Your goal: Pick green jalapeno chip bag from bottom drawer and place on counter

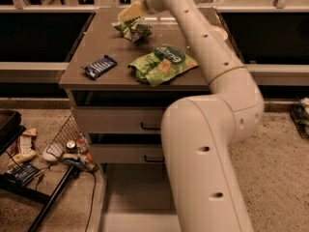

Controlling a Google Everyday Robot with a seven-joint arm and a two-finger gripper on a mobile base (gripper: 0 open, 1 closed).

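The green jalapeno chip bag [134, 29] is small, dark green and wrinkly, and lies on the counter [104, 42] near its back middle. My gripper [129, 11] is at the end of the long white arm, right above the bag and touching or almost touching its top. The bottom drawer [137, 185] is pulled out below, and its grey floor shows nothing on it where the arm does not hide it.
A lime-green bag [163, 64] and a dark-blue snack bar wrapper [99, 66] lie on the counter's front half. A white dish [220, 32] sits at the right edge behind the arm. Two drawer fronts [116, 120] are closed. A wire basket and clutter [67, 146] stand on the floor at left.
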